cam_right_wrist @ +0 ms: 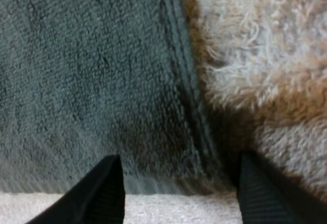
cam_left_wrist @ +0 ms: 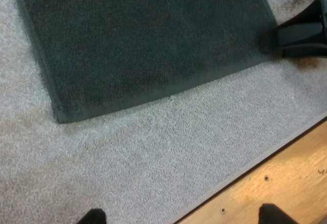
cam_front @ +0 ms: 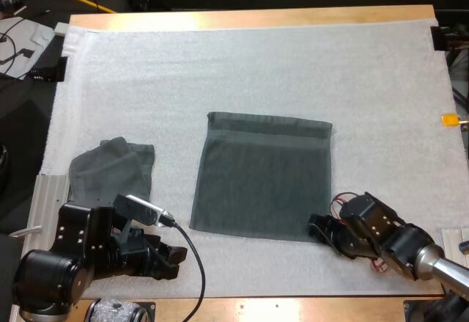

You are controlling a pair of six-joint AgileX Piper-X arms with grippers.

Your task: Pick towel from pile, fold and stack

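While the spread towel (cam_front: 260, 179) lies flat at the middle of the white mat (cam_front: 242, 65), the crumpled towel (cam_front: 113, 169) sits near the mat's left edge, well apart from it. The left gripper (cam_front: 174, 254) hangs low by the mat's near edge, close to the spread towel's near left corner. In the left wrist view its fingers (cam_left_wrist: 92, 217) stand spread, with bare mat and a strip of the wooden table (cam_left_wrist: 286, 183) between them, pinching nothing. The right gripper (cam_front: 319, 228) is at the spread towel's near right corner. In the right wrist view its fingers (cam_right_wrist: 110, 188) are apart, straddling the towel's stitched side hem. They seem clear of the cloth, though contact is hard to judge.
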